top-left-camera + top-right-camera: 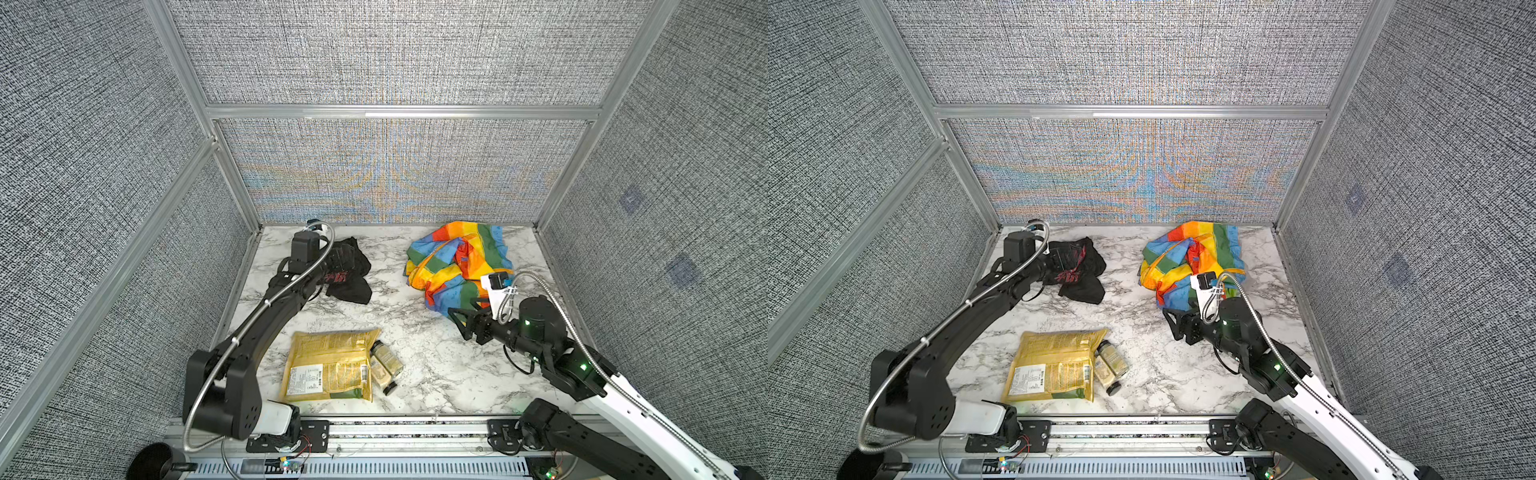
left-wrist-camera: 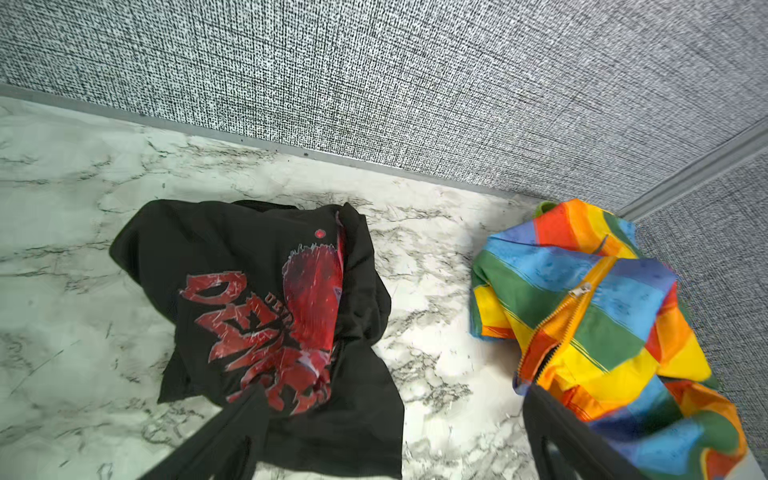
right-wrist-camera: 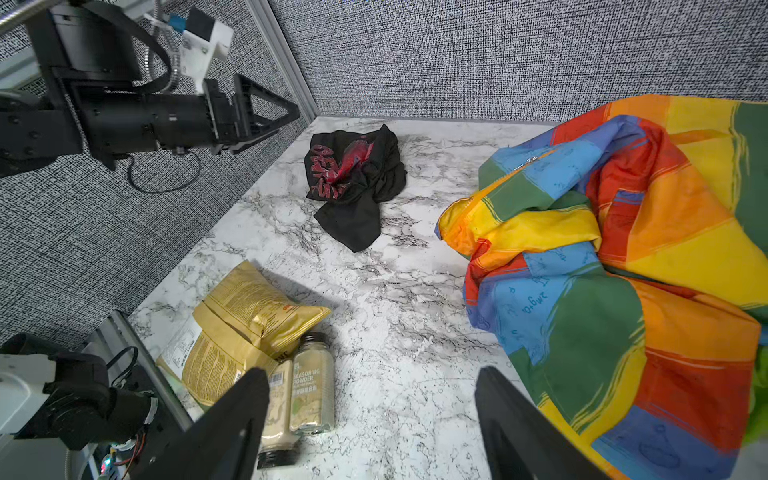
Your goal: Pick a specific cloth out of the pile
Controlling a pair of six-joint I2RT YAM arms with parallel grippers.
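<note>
Below the left hand, which hangs with its two fingers spread wide and gripping nothing, the black cloth lies crumpled on the marble table, red print upward; in both top views the left arm covers the cloth's near-left part, and the hand itself cannot be made out against the dark fabric; the lettering on the print is folded over and reads only in part. Well apart from that hand, toward the far right corner, sits the rainbow-checked cloth, all that makes up the pile beside the separated garment; its orange zipper shows in the left wrist view, where the cloth's lower edge is cut off by the frame. Just beside the rainbow cloth's near edge hovers the right hand, fingers spread and holding nothing; whether it touches the fabric cannot be told, since the wrist camera mount overlaps the cloth from above; in the right wrist view only the two dark fingertips show at the frame edge, blurred. Between the two hands, nearer the robot's base, lie a yellow packet and two seasoning jars touching it; the jars' labels are partly hidden by a fingertip.
</note>
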